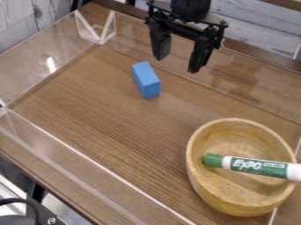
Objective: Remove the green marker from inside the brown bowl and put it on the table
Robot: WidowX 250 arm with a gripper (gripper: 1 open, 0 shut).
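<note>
Approach is the step in hand, and it has barely started: the black two-fingered gripper (pixel 182 54) hangs at the far side of the scene, pointing down, its jaws spread wide with nothing between them, well apart from anything it must pick up. The slim white-barrelled dry-erase marker with green cap and white lettering on a green label (pixel 248 166) lies inside the round, shallow, light tan wooden bowl (pixel 212 180) in the near right corner, stretched across the hollow with its green cap toward the bowl's left side and its other end up against the right rim. The next move, by my judgement, calls for carrying the released claw across toward the bowl, lining the fingers across the barrel rather than along it, and lowering into the hollow without striking the thick rim. The barrel looks smooth and round, so it may roll or slip; a grip near its middle seems safest. The bowl shows fine grain and a rounded lip. The brown wood-grain table (pixel 106 132) is flat and bare enough for a set-down, edged by low clear acrylic walls (pixel 65 145). A small blue rectangular block (pixel 146 79) stands near the gripper and has no part in the task.
</note>
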